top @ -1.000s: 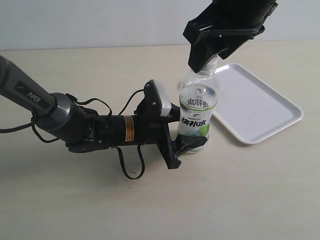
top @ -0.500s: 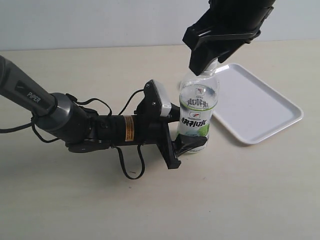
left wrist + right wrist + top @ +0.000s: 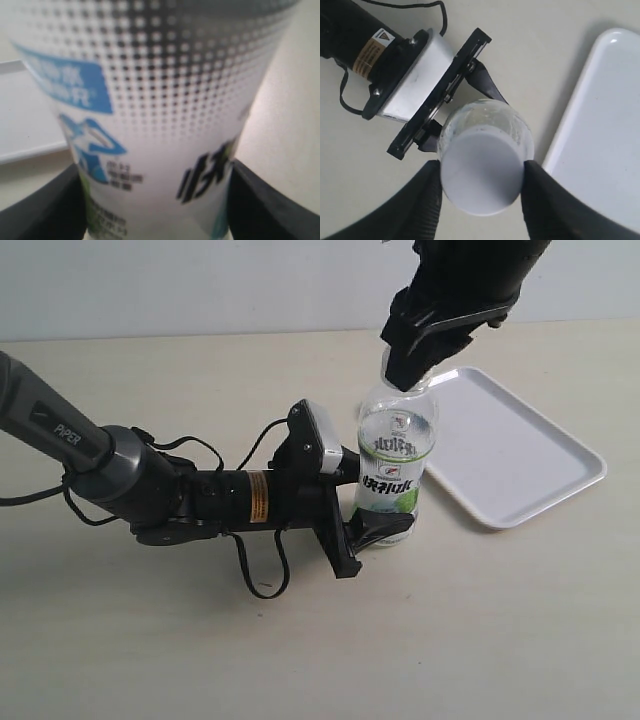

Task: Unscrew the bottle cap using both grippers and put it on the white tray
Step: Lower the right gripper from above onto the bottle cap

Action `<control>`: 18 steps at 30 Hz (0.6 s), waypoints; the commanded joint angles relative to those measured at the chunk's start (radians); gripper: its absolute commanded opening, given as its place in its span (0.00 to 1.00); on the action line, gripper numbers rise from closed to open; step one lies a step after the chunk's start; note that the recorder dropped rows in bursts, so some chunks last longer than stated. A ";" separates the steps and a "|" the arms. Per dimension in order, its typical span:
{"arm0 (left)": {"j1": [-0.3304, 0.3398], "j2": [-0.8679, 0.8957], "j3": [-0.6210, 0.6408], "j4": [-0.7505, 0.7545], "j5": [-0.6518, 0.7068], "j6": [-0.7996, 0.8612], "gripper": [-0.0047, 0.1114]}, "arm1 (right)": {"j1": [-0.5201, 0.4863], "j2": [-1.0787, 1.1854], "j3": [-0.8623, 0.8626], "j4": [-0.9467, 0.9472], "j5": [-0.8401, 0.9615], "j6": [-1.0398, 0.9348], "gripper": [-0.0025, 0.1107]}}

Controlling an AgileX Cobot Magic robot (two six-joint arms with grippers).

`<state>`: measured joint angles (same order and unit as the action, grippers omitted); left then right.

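- Plain beige table (image 3: 500,640) under everything, running from the near edge to the far side, pretty smooth and matte.
- Pale greyish-white wall (image 3: 200,290) along the far side.

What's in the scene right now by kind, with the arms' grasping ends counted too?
bottle: 1
bottle cap: 1, on the bottle's neck
white tray: 1
grippers: 2, left gripper and right gripper
Total: 5
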<state>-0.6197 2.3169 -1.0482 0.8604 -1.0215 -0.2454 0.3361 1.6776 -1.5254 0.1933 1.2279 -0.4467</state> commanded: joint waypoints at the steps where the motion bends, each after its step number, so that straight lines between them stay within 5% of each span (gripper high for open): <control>1: -0.002 -0.002 0.002 0.030 0.048 -0.002 0.04 | 0.002 -0.001 0.002 0.005 -0.007 -0.214 0.02; 18: -0.002 -0.002 0.002 0.030 0.048 -0.002 0.04 | 0.002 -0.001 0.002 -0.032 -0.011 -0.715 0.02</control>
<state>-0.6197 2.3148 -1.0482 0.8645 -1.0195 -0.2454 0.3361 1.6776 -1.5254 0.1855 1.2279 -1.1017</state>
